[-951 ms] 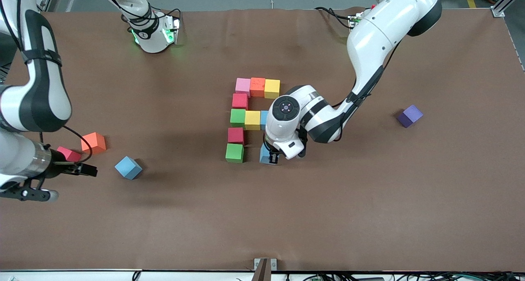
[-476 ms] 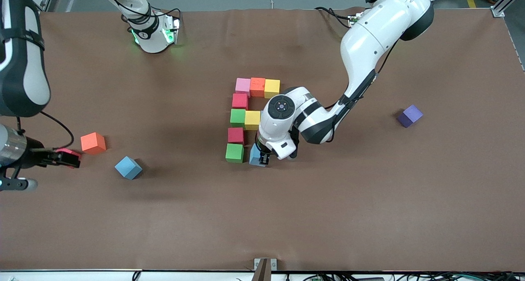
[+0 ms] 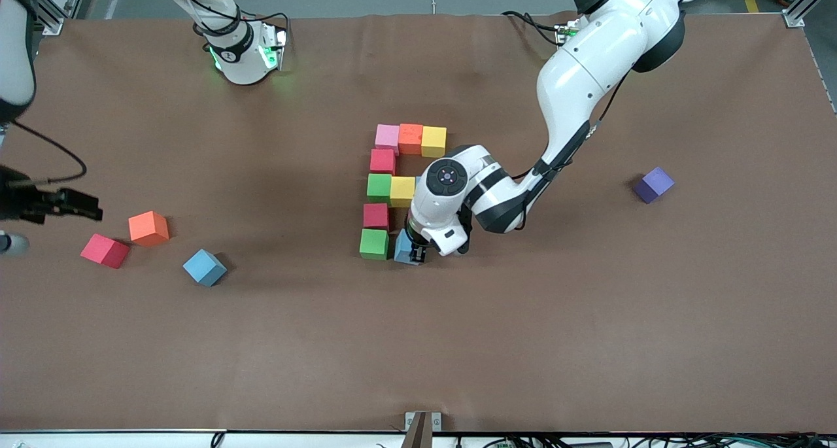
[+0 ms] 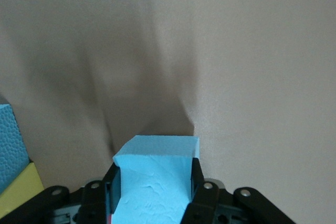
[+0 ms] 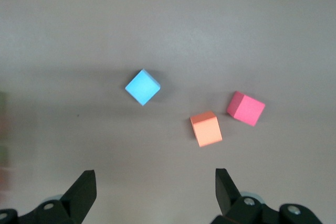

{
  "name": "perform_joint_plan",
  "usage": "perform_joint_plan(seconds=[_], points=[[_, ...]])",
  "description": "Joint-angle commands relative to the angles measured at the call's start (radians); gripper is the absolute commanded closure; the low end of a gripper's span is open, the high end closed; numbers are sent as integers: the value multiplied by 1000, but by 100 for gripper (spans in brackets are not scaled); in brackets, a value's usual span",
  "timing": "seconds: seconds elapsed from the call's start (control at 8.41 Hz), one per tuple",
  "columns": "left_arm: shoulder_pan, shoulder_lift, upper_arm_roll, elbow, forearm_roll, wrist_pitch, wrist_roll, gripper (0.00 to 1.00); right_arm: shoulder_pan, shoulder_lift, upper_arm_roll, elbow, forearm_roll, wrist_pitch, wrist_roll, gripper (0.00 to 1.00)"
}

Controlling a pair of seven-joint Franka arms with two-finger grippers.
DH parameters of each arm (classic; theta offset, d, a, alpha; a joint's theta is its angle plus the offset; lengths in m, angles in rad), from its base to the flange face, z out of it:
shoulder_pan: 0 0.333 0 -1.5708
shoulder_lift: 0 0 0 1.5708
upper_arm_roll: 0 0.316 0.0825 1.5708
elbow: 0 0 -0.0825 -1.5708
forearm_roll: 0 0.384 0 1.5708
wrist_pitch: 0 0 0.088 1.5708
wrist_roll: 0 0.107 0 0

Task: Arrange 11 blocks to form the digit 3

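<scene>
Now, front view: my left gripper (image 3: 412, 254) pinches a blue block (image 3: 403, 246) just at three o'clock of the bottom-row green cube (image 3: 374, 244). Left wrist view confirms the clamp. Right wrist view: right gripper (image 5: 155, 187) spread, still rising. Next I release, then fetch the purple block (image 3: 653, 184).

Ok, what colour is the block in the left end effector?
Light blue block, clearest in the left wrist view.

Left hand (image 3: 412, 255) clamped low at mid-table; right hand (image 5: 155, 190) spread wide.
</scene>
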Motion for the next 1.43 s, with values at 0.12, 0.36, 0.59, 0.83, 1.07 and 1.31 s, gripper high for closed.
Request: perform_joint_plan(seconds=[0.12,0.36,0.59,0.83,1.07,1.31], points=[[-18,21,10,30,-56,3,-6,68,-60,-238,3,-241,75,13,-133,0],[-17,16,8,32,-78,-5,-3,68,-69,-324,0,-303,111,13,-133,0],[-15,21,8,32,-95,-14,0,68,-69,-329,0,-297,111,-1,-129,0],[-14,19,10,33,-126,-14,0,68,-71,-326,-2,-292,111,-1,-127,0],[-15,22,24,33,-124,-4,1,67,5,-324,-70,-291,109,2,-129,0],[-21,31,37,35,-126,9,8,64,191,-324,-252,-280,109,1,-104,0]])
